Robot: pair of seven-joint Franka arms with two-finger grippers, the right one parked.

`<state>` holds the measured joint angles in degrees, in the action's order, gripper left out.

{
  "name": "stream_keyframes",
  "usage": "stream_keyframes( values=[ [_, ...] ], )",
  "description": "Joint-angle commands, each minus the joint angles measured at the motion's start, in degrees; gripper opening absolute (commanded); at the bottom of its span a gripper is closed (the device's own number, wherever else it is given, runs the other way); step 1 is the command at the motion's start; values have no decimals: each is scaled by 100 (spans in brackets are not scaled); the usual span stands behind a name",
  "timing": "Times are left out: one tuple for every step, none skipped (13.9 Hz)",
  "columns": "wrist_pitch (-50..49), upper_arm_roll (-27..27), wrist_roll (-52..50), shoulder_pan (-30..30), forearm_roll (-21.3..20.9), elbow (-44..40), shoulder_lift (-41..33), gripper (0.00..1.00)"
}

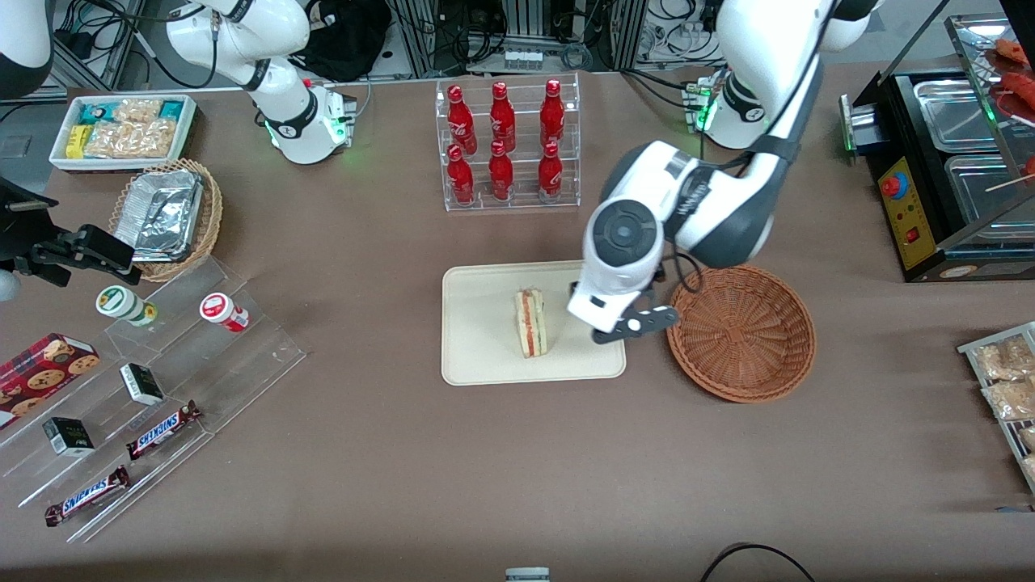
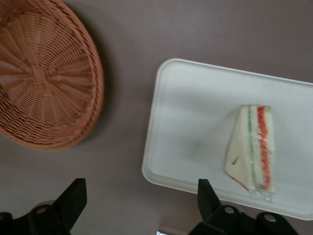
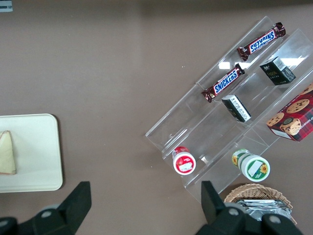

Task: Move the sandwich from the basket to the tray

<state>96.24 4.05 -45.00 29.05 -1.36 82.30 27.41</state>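
Left arm's gripper (image 1: 627, 323) raised above the table (image 1: 388, 453), over the tray's edge nearest the basket; its two fingers (image 2: 73, 198) spread wide apart with nothing between them; sandwich (image 1: 530, 323) lying on the tray (image 1: 477, 356), roughly mid-tray, clear of the fingers, its red and green filling layers showing along the cut edge; tray flat on the brown table, cream-coloured with a low rim; basket (image 1: 741, 331), round and reddish-brown, just beside the tray toward the working arm's end of the table, not touching it, holding nothing; clear rack of red bottles (image 1: 506, 144) farther from the front camera than the tray; stepped clear display with chocolate bars (image 1: 162, 429) and small boxes toward the parked arm's end; lighter wicker basket with foil containers (image 1: 166, 217) also at that end
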Motion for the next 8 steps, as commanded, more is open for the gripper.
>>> stream_keyframes(
  values=[
    [26, -1, 639, -346, -66, 741, -604, 100],
    [26, -1, 868, -522, -75, 848, -744, 100],
    [17, -1, 1071, -654, -66, 953, -850, 100],
    [9, 8, 1299, -786, -75, 1076, -982, 100],
    [17, 8, 1510, -891, -66, 1225, -1114, 100],
    [17, 8, 1643, -971, -66, 1366, -1228, 100],
    [26, 0, 1774, -1015, -75, 1489, -1334, 100],
    [17, -1, 1941, -1094, -75, 1595, -1465, 100]
  ],
)
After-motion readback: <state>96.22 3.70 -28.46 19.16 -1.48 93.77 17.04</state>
